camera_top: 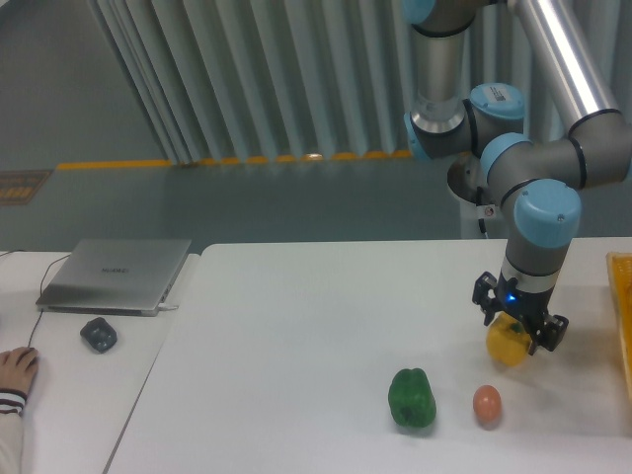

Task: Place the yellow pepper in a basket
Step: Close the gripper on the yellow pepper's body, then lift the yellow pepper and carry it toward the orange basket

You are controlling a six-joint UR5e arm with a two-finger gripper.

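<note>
The yellow pepper (507,345) is at the right of the white table, held between the fingers of my gripper (517,332), which comes down on it from above and is shut on it. Whether the pepper touches the table or hangs just above it I cannot tell. The basket (622,306) shows only as a narrow orange-yellow strip at the right edge of the view, a short way to the right of the pepper.
A dark green pepper (412,398) and a small orange-pink egg-shaped thing (486,403) lie near the table's front edge, left of and below the gripper. A laptop (117,274), a dark mouse (98,334) and a person's hand (18,370) are at the far left.
</note>
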